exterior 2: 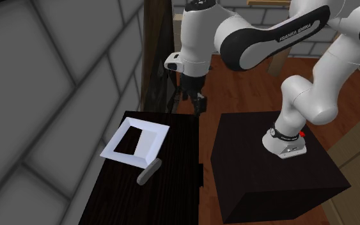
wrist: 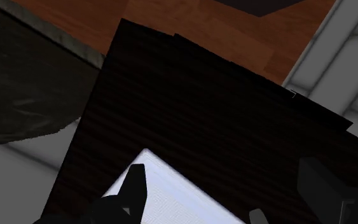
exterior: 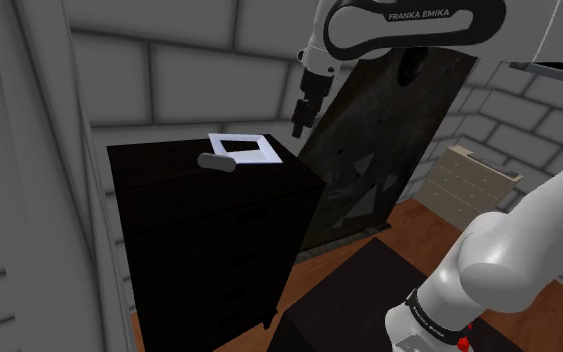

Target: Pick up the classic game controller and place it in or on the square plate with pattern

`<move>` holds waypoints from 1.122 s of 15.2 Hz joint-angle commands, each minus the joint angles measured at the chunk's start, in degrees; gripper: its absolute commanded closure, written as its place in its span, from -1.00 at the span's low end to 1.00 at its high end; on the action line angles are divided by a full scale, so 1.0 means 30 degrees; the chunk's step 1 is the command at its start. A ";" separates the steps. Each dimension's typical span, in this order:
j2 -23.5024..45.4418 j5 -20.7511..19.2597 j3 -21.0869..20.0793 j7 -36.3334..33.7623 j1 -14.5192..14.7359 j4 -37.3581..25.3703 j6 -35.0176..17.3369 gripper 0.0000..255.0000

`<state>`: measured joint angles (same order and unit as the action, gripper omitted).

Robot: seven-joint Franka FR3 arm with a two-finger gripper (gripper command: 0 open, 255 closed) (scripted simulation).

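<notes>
A small grey game controller (exterior: 216, 161) (exterior 2: 148, 171) lies on top of a dark dresser (exterior: 209, 230) (exterior 2: 172, 192), touching or just off one edge of a white square plate (exterior: 231, 139) (exterior 2: 117, 146) with a dark centre. My black gripper (exterior: 299, 120) (exterior 2: 197, 102) hangs open above the dresser's edge, past the plate's opposite side and well away from the controller. Through the wrist view, my gripper (wrist: 225, 191) points down at the dresser top (wrist: 203, 108), with a corner of the white plate (wrist: 171, 194) by one finger. Nothing is between the fingers.
A tall dark panel (exterior: 379, 150) leans behind the dresser, close to my arm. A pale chest of drawers (exterior: 469, 180) stands on the wooden floor (exterior 2: 236, 89). My black stand (exterior 2: 268, 172) sits beside the dresser with a narrow gap. Grey block walls (exterior 2: 57, 77) close the far side.
</notes>
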<state>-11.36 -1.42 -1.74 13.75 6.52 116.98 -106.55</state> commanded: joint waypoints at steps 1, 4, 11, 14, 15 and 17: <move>0.1633 -0.0146 -0.0312 0.0330 0.0300 -0.1214 -0.0111 -1.00; 0.3900 -0.0466 -0.0686 0.0927 0.0667 -0.3121 -0.0014 -1.00; 0.9186 -0.1518 -0.1542 0.2187 0.1695 -0.8157 0.0844 -1.00; 1.1253 -0.1999 -0.1817 0.2674 0.2202 -1.0351 0.1409 -1.00; 1.1258 -0.2005 -0.1805 0.2665 0.2189 -1.0102 0.1155 -1.00; 1.1283 -0.2022 -0.1789 0.2645 0.2157 -0.9626 0.0654 -1.00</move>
<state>22.35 -7.41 -7.13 21.59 13.03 87.47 -103.84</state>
